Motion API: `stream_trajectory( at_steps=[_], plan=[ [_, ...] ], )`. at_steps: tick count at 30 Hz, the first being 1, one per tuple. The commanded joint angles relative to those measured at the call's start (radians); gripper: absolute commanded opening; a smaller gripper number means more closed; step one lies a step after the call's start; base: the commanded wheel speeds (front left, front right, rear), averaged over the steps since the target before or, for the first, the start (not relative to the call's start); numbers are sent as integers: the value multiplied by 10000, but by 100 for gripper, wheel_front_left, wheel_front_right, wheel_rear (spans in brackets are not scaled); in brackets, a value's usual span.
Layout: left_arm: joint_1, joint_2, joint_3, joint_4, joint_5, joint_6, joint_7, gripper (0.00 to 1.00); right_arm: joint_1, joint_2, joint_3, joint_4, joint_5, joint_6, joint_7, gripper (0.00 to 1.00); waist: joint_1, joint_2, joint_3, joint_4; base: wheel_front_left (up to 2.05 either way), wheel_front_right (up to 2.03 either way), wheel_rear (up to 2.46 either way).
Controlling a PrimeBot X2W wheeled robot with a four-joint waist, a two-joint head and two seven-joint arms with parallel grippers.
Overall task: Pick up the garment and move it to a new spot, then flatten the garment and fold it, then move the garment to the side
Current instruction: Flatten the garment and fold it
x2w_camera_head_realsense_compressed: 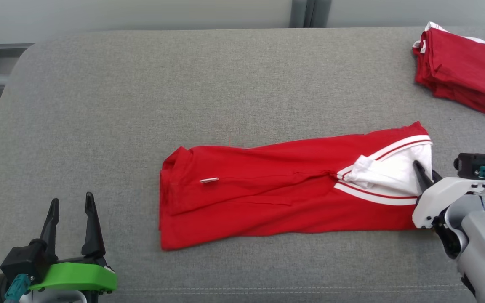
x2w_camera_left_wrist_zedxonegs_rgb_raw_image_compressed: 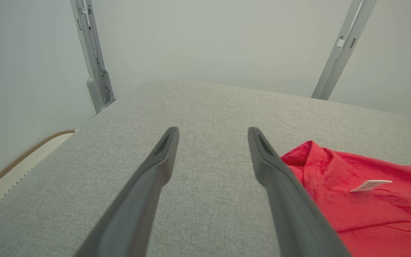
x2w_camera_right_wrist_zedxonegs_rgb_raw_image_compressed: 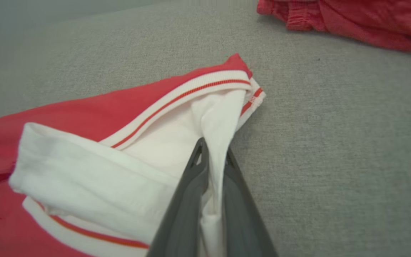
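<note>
Between the jaws of the right end effector (x2w_camera_right_wrist_zedxonegs_rgb_raw_image_compressed: pixel 214 150), which are pressed together on it, runs a thin pleat of the white collar lining (x2w_camera_right_wrist_zedxonegs_rgb_raw_image_compressed: pixel 148 142) of the red garment (x2w_camera_head_realsense_compressed: pixel 267 198). The rest of the garment lies stretched away from that end effector across the grey desk (x2w_camera_head_realsense_compressed: pixel 183 84), folded lengthwise into a long band. The grip looks shallow and seems to take only the lining (a judgement, not a certainty), so a lift from here could turn the collar inside out, let the cloth slip free, or drag the long fold open. The left end effector (x2w_camera_head_realsense_compressed: pixel 72 200) hovers with jaws wide apart and nothing in them, the garment's other end just off to its right, so that end would trail unsupported. The right wrist view shows the pinch itself. The head view tells little of it, yet gives the whole garment and the folded red pile (x2w_camera_head_realsense_compressed: pixel 461 71) well beyond the right end effector.
</note>
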Motion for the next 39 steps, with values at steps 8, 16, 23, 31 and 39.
stream_trajectory(
  at_steps=[8,16,23,31,39],
  plan=[
    [-81,-3,-21,15,-26,-11,-19,100,-162,-528,-75,-691,314,-21,127,0,0,0,-106,-490,0,0,0],
    [-150,0,-80,100,-1,-13,-19,100,342,-566,571,-3177,1928,-17,1059,0,0,0,-170,-688,0,0,0],
    [-141,2,-197,95,-26,-14,-19,100,686,-696,990,-5007,3081,-14,1672,0,0,0,-250,-552,0,0,0],
    [-145,3,-339,149,-97,-15,-19,100,959,-327,1550,-6607,4104,-12,2194,0,0,0,-294,-53,0,0,0],
    [-260,1,-597,206,-176,18,-19,100,668,456,2156,-6775,4272,-12,2359,0,0,0,-284,504,0,0,0]
  ],
)
